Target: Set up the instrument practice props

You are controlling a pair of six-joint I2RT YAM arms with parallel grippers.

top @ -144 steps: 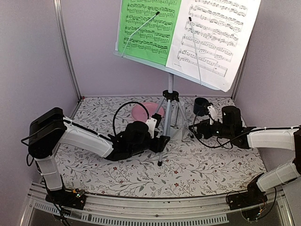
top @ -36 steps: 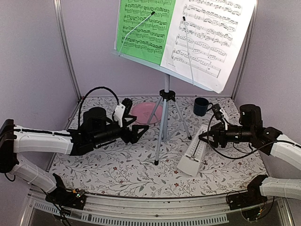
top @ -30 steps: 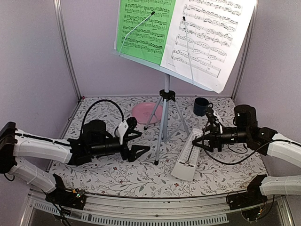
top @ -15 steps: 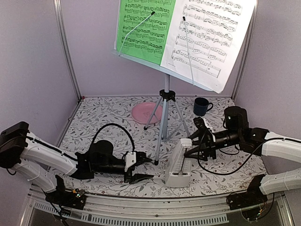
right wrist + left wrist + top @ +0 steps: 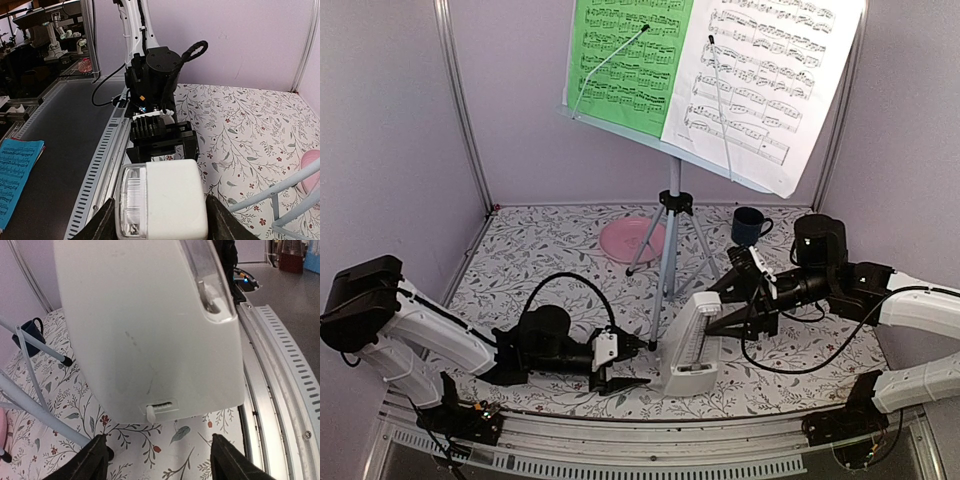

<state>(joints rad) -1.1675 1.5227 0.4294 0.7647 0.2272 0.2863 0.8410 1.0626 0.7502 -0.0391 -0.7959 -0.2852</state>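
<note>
While its two fingers press on either side of the narrow top of the metronome [image 5: 686, 345], the right end effector [image 5: 162, 222] stands about half open and has that white pyramid firmly in its grip. From the right wrist the top of the metronome fills the gap between the fingers, with its clear front panel turned to the left of that view. The right arm reaches in from the right side of the bench [image 5: 540, 250], held low and roughly level.

Opposite it, the left end effector [image 5: 159, 455] is spread wide and holds nothing. Its fingertips sit just beside the lower left side of the metronome, and a strip of flowered bench shows between them and the white casing. The left arm lies low along the front edge, pointing to the right.

Between the two end effectors the metronome stands near the front of the bench, leaning a little to the right at the top. Whether its base sits flat I cannot tell.

Just behind and to the left of it is the near foot of the music stand [image 5: 670, 230], whose three legs are planted at the middle of the bench. On its tilted rack the green sheet [image 5: 630, 60] lies on the left and the white sheet [image 5: 770, 80] on the right, side by side, each under a thin wire arm. A pink plate [image 5: 625, 240] lies behind the stand's legs on the left, and a dark blue mug [image 5: 748, 226] stands at the back right.
</note>
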